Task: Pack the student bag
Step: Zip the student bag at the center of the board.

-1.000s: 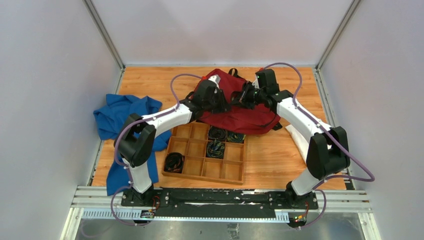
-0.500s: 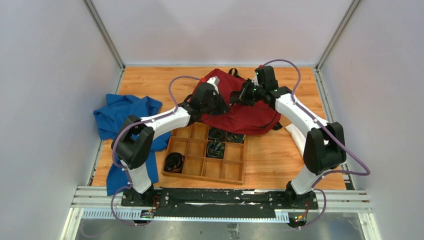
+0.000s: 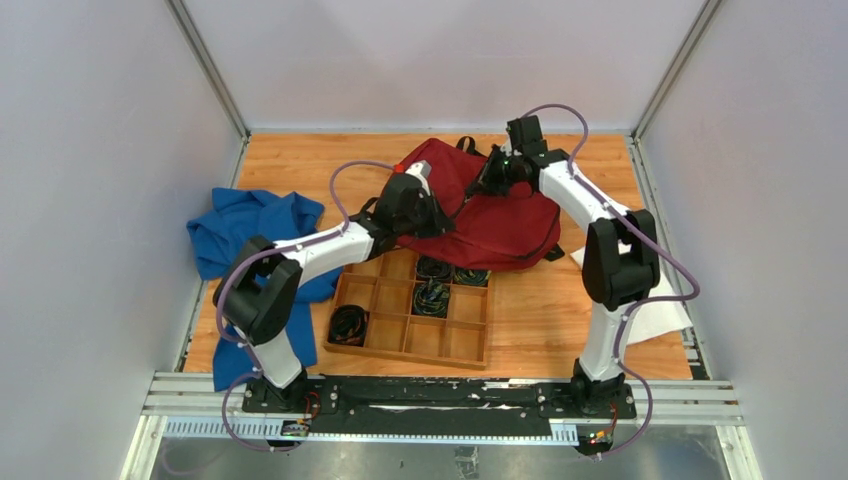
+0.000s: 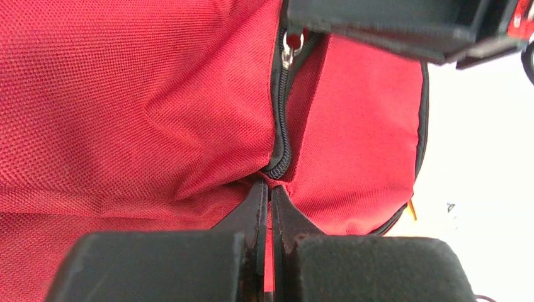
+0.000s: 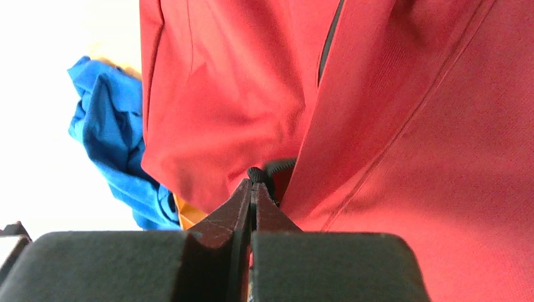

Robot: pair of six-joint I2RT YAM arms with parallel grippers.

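At the far left, blue cloth garment point(image 3: 245, 235) heaped over the table edge, untouched. Next along, left gripper point(image 4: 269, 196): partly spread a second ago, now pressed together on a fold of red fabric at the near end of the black zipper point(image 4: 281, 119). In the middle, toward the far side, student bag point(image 3: 500, 228) lying just beyond the wooden tray point(image 3: 466, 342), bunched up between the two arms. To its right, right gripper point(image 5: 254, 187) pinched tight on a small black piece at the zipper line, probably the pull. Right arm swung farther back, elbow drawn in, since a second ago. Reads as fabric anchored and pull in hand, already running the zipper. Nothing visibly packed yet. Further right, white sheet point(image 3: 660, 318) lying near the table's right edge.

Underneath, orange wood-grain tabletop point(image 3: 540, 300). All round, pale grey walls, metal posts in the far corners, metal rail point(image 3: 440, 400) along the near edge.
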